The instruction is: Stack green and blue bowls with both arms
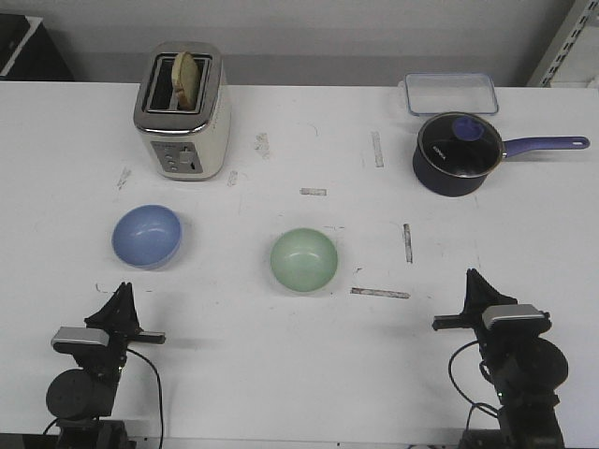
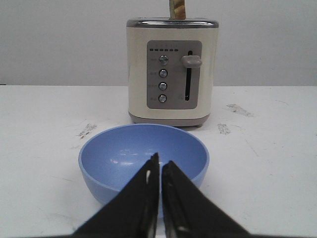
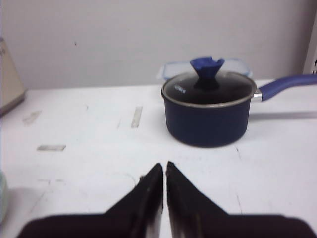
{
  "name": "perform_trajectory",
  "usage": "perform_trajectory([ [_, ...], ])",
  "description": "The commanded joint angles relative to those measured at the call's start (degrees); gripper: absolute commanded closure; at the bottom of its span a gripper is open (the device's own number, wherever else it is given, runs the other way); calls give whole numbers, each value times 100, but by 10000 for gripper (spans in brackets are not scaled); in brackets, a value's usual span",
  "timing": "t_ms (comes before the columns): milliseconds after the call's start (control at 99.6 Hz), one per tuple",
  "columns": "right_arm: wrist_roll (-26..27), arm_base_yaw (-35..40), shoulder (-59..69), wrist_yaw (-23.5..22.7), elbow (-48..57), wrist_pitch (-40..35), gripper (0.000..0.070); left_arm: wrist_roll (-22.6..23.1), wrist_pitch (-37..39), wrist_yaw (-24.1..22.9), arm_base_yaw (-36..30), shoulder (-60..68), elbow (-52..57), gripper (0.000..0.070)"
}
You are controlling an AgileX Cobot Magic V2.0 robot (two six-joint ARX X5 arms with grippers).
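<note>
From my remote station I logged the following state of the white worktop (image 1: 281, 374).

The blue bowl (image 1: 146, 236) sat upright on the left half, in front of the cream toaster (image 1: 182, 112), which held one slice of bread (image 1: 187, 77) in a slot. The green bowl (image 1: 303, 259) sat upright near the centre, well apart from the blue bowl. Both bowls were empty and untouched by either arm.

The left claw (image 1: 122, 295) was at the near left edge, just in front of the blue bowl and not touching it. In the left wrist view its fingers (image 2: 143, 191) lay pressed together with only a thin slit between them, holding nothing; the blue bowl (image 2: 143, 161) filled the middle ground directly beyond the tips, with the toaster (image 2: 172, 72) behind.

The right claw (image 1: 475, 285) was at the near right edge, well apart from the green bowl. In the right wrist view its fingers (image 3: 148, 193) were likewise closed on nothing. Beyond them stood the navy saucepan (image 3: 208, 111) with its glass lid on, and a clear container (image 3: 171, 72) behind it. Only a sliver of the green bowl (image 3: 2, 196) showed at the frame edge.
</note>
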Motion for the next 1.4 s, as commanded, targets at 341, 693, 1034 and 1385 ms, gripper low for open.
perform_trajectory([
  [341,-321,2,-601,44,-2,313,699,31,85,20,11,-11,-125,698],
  [693,-525,2,-669,595,-2,315,699,31,85,20,11,-11,-125,698],
  [1034,-525,4,-669,605,-2,308,699,31,85,20,11,-11,-125,698],
  [1385,-525,4,-669,605,-2,313,699,9,168,20,11,-11,-120,698],
])
